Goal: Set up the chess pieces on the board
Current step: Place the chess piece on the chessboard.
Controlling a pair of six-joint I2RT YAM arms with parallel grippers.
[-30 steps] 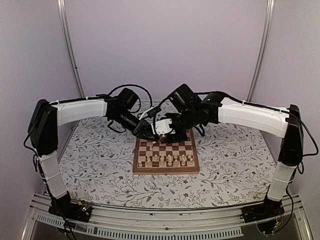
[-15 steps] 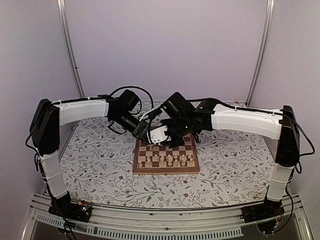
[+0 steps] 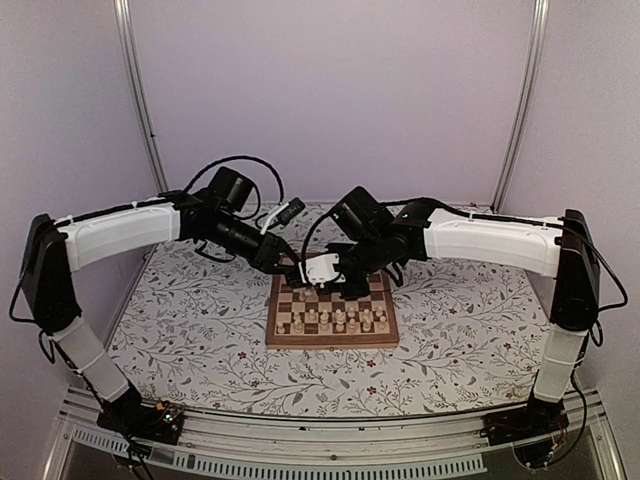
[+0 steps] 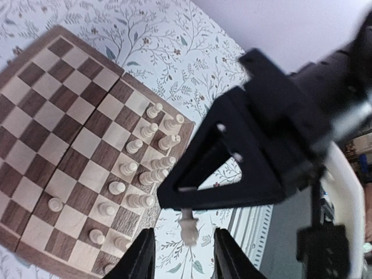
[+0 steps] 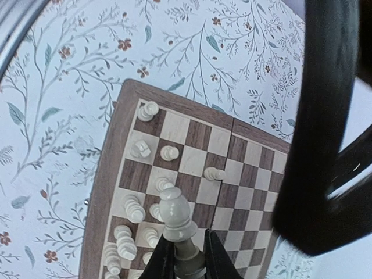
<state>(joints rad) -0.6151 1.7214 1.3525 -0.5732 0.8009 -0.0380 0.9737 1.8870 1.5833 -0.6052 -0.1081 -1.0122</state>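
Above board [image 3: 330, 342]: chessman [image 5: 174, 216] in right hand [image 5: 186, 245], head outward.

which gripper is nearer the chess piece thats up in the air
Right. The right gripper is shut on the chess piece; the left gripper is part open and drawn back from it, not touching.
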